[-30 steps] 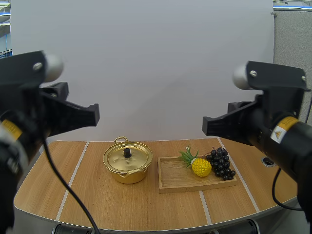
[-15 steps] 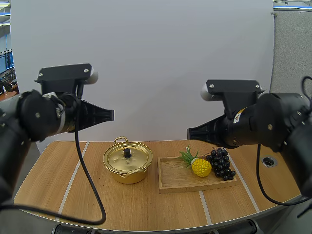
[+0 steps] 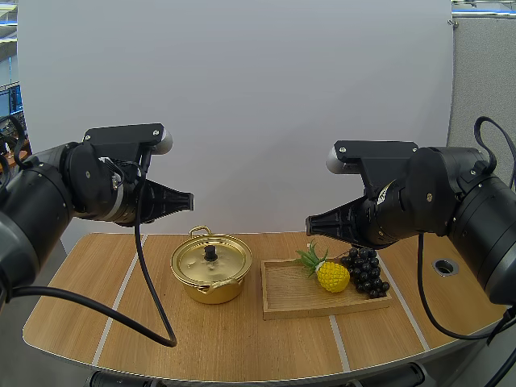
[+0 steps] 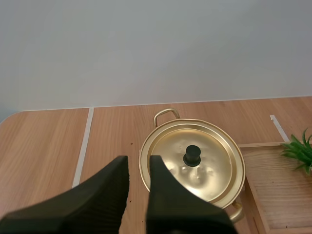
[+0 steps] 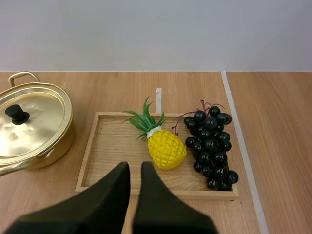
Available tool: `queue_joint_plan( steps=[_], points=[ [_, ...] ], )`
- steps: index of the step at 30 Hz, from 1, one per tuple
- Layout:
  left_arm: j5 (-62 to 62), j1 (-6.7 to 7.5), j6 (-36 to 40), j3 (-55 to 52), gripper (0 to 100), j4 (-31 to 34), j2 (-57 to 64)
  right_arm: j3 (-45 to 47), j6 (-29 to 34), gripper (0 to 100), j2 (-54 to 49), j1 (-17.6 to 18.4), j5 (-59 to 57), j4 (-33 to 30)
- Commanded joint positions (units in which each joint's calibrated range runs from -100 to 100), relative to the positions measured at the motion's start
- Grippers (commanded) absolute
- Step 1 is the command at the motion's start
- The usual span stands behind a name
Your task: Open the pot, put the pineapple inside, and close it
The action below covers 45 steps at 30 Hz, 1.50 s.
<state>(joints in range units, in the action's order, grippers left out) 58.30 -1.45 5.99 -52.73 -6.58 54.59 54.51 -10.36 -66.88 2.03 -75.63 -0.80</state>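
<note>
**Lid on, pineapple on the tray, both grippers up and empty**

The pineapple (image 5: pixel 166 148) is seen lying on the wooden tray (image 5: pixel 112 146), leaves pointed toward the pot. The bunch of grapes (image 5: pixel 210 148) is just beside it; contact cannot be told. The pot (image 3: pixel 211 278) is set on the table (image 3: pixel 145 322) near the tray's left side and apart from it. It is closed by its lid (image 4: pixel 209 170), with the black knob (image 4: pixel 192 156) upright at the centre. No step is judged done; lid removal comes first.

For that step, the fingers should be spread wider than the knob and centred over it. They should be lowered straight and closed under the knob's cap. The lid should be lifted vertically so the pot is not dragged, then parked on bare table away from the tray.

The left gripper (image 4: pixel 139 163) is held above the table on the pot's near side, aimed slightly off the knob. Its fingers are drawn nearly together, with only a slim slit at the tips. Nothing is held or touched. The right gripper (image 5: pixel 135 168) is held over the tray's near edge, short of the pineapple. It is equally narrow and empty.
</note>
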Motion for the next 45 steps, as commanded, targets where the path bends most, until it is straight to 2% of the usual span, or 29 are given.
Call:
queue_joint_plan(
  steps=[1,3,4,8,12,18,22,29,35,39,45],
  points=[
    [1.0,-0.04,-1.0,0.2,72,0.5,-1.3,-0.3,1.3,66,-0.1,-0.2,0.4,-0.4],
    [1.5,-0.04,-3.1,0.2,98,0.5,-1.7,-0.3,1.3,96,-0.1,-0.2,0.4,-0.4],
    [2.1,-0.04,-4.5,0.2,100,0.5,-2.0,-0.3,1.1,100,-0.1,-0.2,0.4,-0.4],
    [6.2,-0.04,-11.2,0.2,100,0.2,-3.4,-0.3,1.1,100,-0.1,-0.2,0.4,-0.4],
    [8.9,-0.04,-17.6,0.2,100,-2.7,-7.1,-0.3,1.1,100,-0.1,-0.2,0.4,-0.4],
    [9.2,-0.04,-34.5,0.2,100,-15.8,-14.2,-0.3,1.1,100,-0.1,-0.2,0.4,-0.4],
    [6.5,-0.04,-40.1,0.2,100,-20.7,-18.3,-0.3,1.1,100,-0.1,-0.2,0.4,-0.4],
    [3.1,0.21,-41.2,5.7,100,-20.8,-27.3,-0.3,1.1,100,-0.1,-0.2,0.4,-0.4],
    [2.1,2.37,-41.2,10.5,100,-20.4,-35.6,-0.3,1.1,100,-0.1,-0.2,0.4,-0.4],
    [-1.6,3.23,-41.2,12.2,100,-20.4,-40.4,-0.3,1.1,100,-0.1,-0.2,0.4,-0.4],
    [-1.9,3.3,-41.2,14.9,100,-20.4,-46.7,-0.3,1.1,100,-0.1,-0.2,0.4,-0.4]
  ],
)
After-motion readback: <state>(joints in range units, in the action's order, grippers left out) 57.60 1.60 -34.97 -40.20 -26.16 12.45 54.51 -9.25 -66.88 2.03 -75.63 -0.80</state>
